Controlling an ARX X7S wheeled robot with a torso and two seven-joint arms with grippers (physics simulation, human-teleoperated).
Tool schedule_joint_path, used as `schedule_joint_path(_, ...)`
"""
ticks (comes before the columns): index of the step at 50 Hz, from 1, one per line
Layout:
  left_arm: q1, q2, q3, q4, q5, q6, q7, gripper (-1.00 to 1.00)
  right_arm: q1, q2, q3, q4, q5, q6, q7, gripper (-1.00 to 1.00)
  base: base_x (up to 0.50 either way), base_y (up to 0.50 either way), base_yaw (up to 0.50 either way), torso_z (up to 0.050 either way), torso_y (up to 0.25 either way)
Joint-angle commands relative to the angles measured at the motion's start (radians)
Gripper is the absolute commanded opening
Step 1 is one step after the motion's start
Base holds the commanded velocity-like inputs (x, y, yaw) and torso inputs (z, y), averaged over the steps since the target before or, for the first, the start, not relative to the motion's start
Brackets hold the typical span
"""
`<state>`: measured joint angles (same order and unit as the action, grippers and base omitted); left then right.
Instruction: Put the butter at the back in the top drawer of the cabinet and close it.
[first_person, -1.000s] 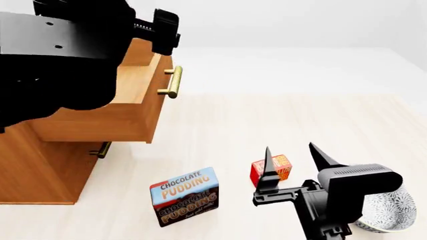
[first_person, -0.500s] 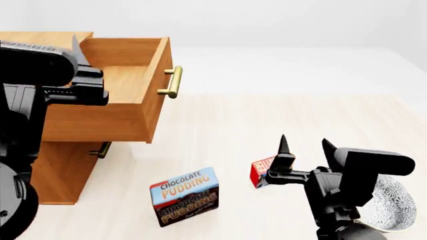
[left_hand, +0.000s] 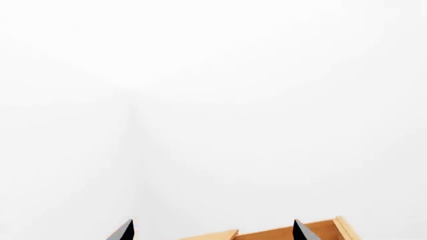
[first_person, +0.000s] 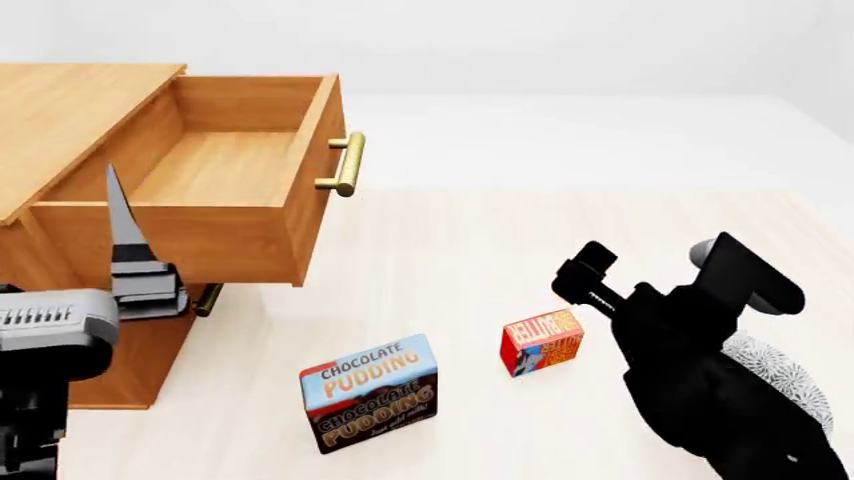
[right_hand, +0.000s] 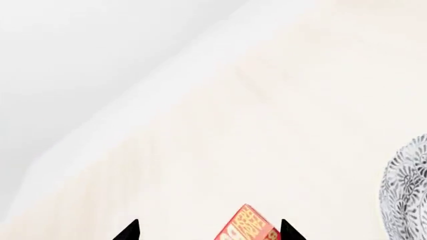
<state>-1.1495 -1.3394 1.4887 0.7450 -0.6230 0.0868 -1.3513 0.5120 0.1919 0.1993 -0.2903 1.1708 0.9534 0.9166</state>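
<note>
The butter (first_person: 542, 342) stands on the pale floor at lower centre-right of the head view, a small red-and-orange carton, free of any grip. In the right wrist view its top corner (right_hand: 246, 226) shows at the bottom edge, between the two dark fingertips of the right gripper (right_hand: 208, 231), which are spread apart and do not touch it. In the head view the right gripper (first_person: 587, 275) sits just right of and above the carton, its black arm filling the lower right corner over a patterned bowl (first_person: 781, 375).

Left of the butter, nearer the bottom edge, stands the Chocolate Pudding box (first_person: 370, 393), well apart from it.

At upper left the top drawer (first_person: 240, 190) of the cabinet (first_person: 67, 110) is pulled out, its inside bare, its brass handle (first_person: 347, 164) facing right.

The left gripper (left_hand: 212, 231) is at lower left of the head view, beside the cabinet front; its wrist view shows two fingertips spread apart, holding nothing, with the drawer's wood beyond.
</note>
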Motion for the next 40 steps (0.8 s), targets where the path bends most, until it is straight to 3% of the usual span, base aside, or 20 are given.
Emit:
schedule_joint_path(1,0.135,-0.015,0.066,-0.048,0.207,0.169,-0.070,1.00,0.178,-0.047,0.017,0.183,0.107,0.076,0.125,1.00,0.00,0.00,0.00,0.000,0.000)
schedule_joint_path(14,0.158,-0.009,0.071,-0.051,0.221,0.215,-0.067,1.00,0.335,-0.115,0.071,0.503,0.090,-0.042,0.193,1.00,0.00,0.00,0.00,0.000,0.000)
schedule_joint_path(20,0.175,0.001,0.077,-0.062,0.236,0.232,-0.071,1.00,0.362,-0.097,0.059,0.533,0.123,0.029,0.297,1.00,0.00,0.00,0.00,0.000,0.000)
schedule_joint_path(24,0.181,0.009,0.078,-0.079,0.232,0.253,-0.063,1.00,0.380,-0.125,0.134,0.591,0.235,0.053,0.408,1.00,0.00,0.00,0.00,0.000,0.000)
schedule_joint_path(28,0.190,0.018,0.079,-0.097,0.235,0.270,-0.062,1.00,0.414,-0.082,0.058,0.626,0.206,0.112,0.348,1.00,0.00,0.00,0.00,0.000,0.000)
schedule_joint_path(40,0.213,0.040,0.079,-0.148,0.227,0.317,-0.063,1.00,0.430,-0.121,0.095,0.636,0.173,-0.026,0.514,1.00,0.00,0.00,0.00,0.000,0.000)
